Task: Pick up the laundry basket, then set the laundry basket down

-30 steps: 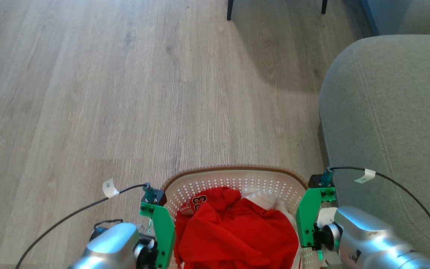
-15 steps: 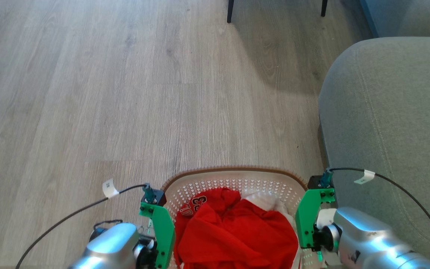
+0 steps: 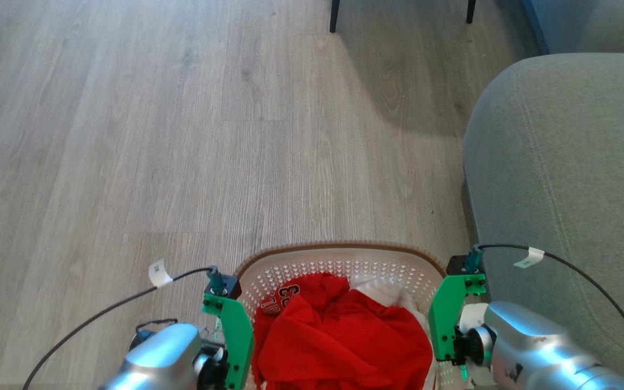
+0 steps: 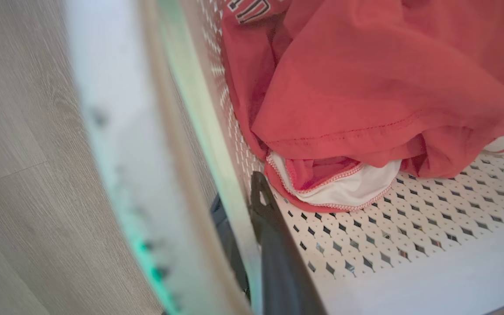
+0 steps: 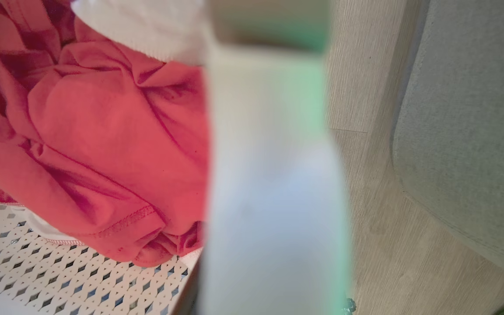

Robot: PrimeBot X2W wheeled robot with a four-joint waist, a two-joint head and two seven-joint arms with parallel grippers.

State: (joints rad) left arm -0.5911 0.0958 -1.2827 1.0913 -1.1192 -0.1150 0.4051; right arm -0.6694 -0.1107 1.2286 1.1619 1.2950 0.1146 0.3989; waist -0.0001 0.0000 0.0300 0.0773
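1. Pale grey-brown wood-look plank floor [image 3: 128, 135]: bare surface ahead and to the left; two dark furniture legs [image 3: 333, 13] stand at its far edge.
2. Left gripper [image 4: 239, 197]: one dark finger inside the basket wall, the other outside, closed on that wall.
3. Laundry basket [image 3: 344, 254], small, white, perforated plastic with a brown woven-look rim, holding red and white clothes [image 3: 344, 336]: directly before the robot, between both arms. Its place matches that of a second ago; only the view shifted slightly. Judged a steady hold, neither lift nor lowering under way; floor contact cannot be told.
4. Right gripper [image 3: 447, 325]: at the basket's right side; a blurred white handle blocks its fingers, so its grip cannot be told.
5. Grey fabric sofa [image 3: 561, 162]: just beside the right arm, leaving little clearance.
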